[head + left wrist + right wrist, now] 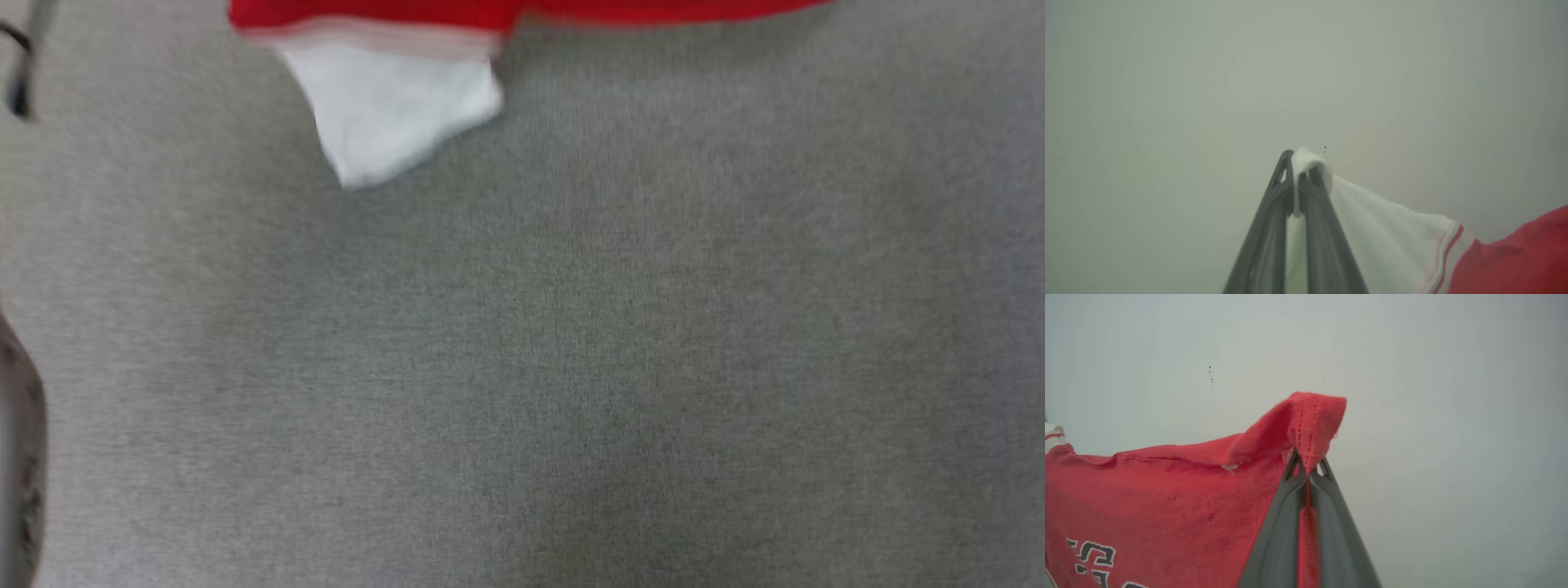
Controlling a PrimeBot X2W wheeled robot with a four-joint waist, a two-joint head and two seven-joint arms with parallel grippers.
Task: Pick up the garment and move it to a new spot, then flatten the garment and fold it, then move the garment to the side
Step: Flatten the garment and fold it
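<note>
1. Left wrist view: the left gripper [1300, 173] is clenched on a white sleeve tip of the garment [1396, 241], whose red body trails off to the right.
2. Right wrist view: the right gripper [1306, 465] pinches a red stitched hem corner. Black numbers [1092, 555] show at the lower left, which the other views lack.
3. Head view: the garment hangs along the far edge above a grey surface [571, 367], white sleeve dangling. Keeping both grips level and well apart should help it land flat.
</note>
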